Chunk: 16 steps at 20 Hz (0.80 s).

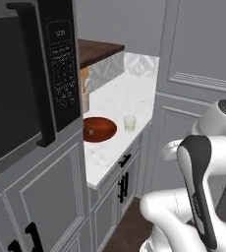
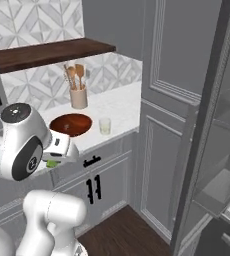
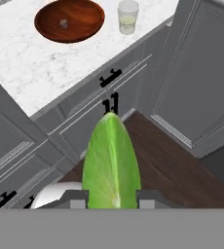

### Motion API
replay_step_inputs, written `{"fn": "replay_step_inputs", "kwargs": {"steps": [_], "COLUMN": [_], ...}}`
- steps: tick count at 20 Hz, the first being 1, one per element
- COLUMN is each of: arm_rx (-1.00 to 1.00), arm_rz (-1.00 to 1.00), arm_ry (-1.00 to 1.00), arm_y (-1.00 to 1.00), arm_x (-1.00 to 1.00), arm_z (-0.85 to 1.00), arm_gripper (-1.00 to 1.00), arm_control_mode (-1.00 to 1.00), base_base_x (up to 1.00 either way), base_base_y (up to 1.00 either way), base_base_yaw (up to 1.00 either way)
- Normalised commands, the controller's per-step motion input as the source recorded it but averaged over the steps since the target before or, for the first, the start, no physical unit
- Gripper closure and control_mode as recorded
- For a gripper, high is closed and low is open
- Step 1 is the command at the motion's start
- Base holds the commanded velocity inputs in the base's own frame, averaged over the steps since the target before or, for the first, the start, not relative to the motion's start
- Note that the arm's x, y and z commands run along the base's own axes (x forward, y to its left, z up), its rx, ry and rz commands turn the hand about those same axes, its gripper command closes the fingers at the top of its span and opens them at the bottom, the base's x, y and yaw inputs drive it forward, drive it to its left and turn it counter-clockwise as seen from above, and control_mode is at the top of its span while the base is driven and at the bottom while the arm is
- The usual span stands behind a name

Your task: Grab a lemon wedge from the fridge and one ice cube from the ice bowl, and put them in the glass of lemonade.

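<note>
While your tool point(image 3: 112, 197) is clamping the lemon wedge point(image 3: 112, 163), aim toward the glass of lemonade point(image 3: 127, 17) at one o'clock, releasing only directly above its rim.

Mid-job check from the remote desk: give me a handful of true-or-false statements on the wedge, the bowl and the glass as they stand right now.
1. The lemon wedge is clamped between the jaws of the gripper. True.
2. The ice bowl holds nothing. False: one small ice cube lies in it.
3. The glass of lemonade stands on the counter beside the bowl. True.
4. The wedge is already in the glass. False: it hangs over the dark wood floor, in front of the cabinets.
5. The glass lies tipped on its side. False: it stands upright.
</note>
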Motion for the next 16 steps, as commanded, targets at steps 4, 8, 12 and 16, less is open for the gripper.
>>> {"fn": "replay_step_inputs", "kwargs": {"steps": [4,8,12,16], "arm_rx": [0.00,0.00,0.00,0.00], "arm_rz": [0.00,0.00,0.00,0.00], "arm_ry": [0.00,0.00,0.00,0.00], "arm_y": [0.00,0.00,0.00,0.00], "arm_x": [0.00,0.00,0.00,0.00], "arm_z": [0.00,0.00,0.00,0.00], "arm_gripper": [1.00,1.00,1.00,1.00], "arm_control_mode": [1.00,1.00,1.00,1.00], "base_base_x": [0.84,1.00,0.76,0.01], "base_base_y": [0.00,-0.04,0.00,0.00], "base_base_yaw": [0.04,0.00,0.00,0.00]}}
